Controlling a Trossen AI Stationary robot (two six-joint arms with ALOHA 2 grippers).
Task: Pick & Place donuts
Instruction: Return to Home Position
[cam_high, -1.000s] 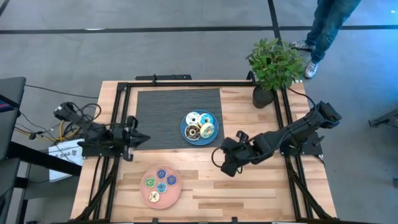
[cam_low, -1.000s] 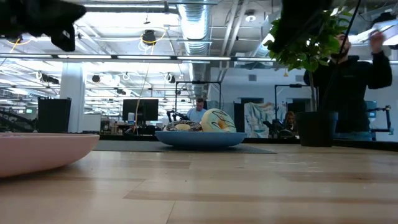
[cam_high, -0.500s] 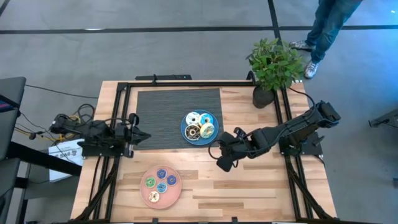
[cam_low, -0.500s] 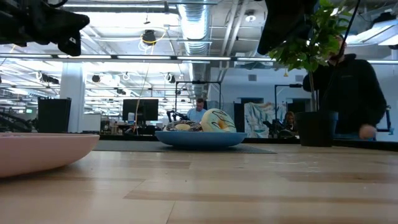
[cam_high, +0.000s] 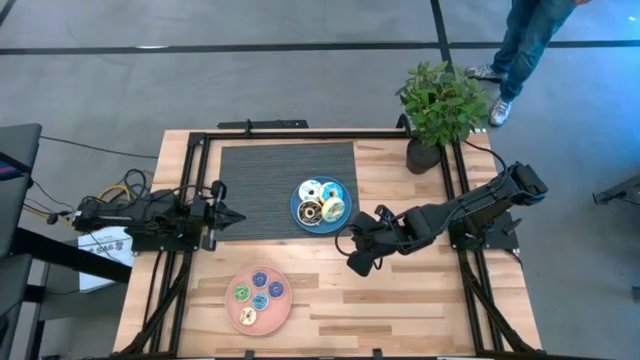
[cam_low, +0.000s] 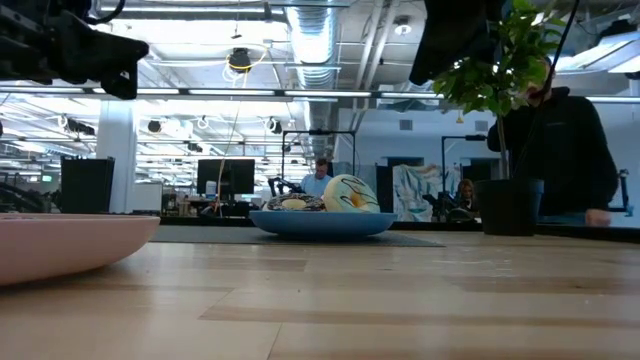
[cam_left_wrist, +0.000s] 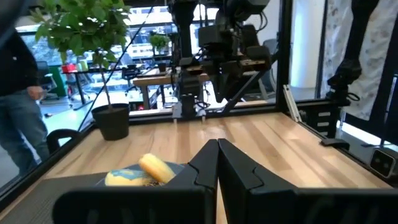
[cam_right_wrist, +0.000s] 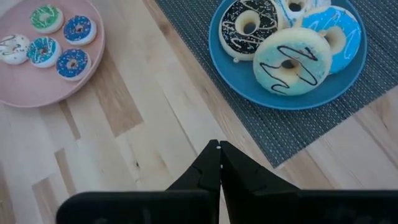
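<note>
The blue plate (cam_high: 300, 218) sits on a dark ribbed mat and carries the larger donuts (cam_right_wrist: 291, 61): a dark brown one, a pale cream one, a blue one and a white one. The pink plate (cam_high: 234, 312) on the bare wood holds several tiny donuts (cam_right_wrist: 59, 40). My right gripper (cam_high: 352, 262) hovers shut above the wood just right of the blue plate, pointing down between the two plates (cam_right_wrist: 219, 146). My left gripper (cam_high: 240, 216) is shut and level at the mat's left edge, pointing toward the blue plate (cam_left_wrist: 217, 146).
A potted plant (cam_high: 438, 108) stands at the table's far right corner. A person (cam_high: 525, 40) stands on the floor beyond it. Black frame rails (cam_high: 190, 200) run along the table's left and right sides. Bare wood lies between the plates (cam_right_wrist: 143, 130).
My right gripper has moved toward the table's left and far edge, closer to the blue plate, then slowed. My left gripper has crept slightly toward the right. The plates and donuts have stayed put.
</note>
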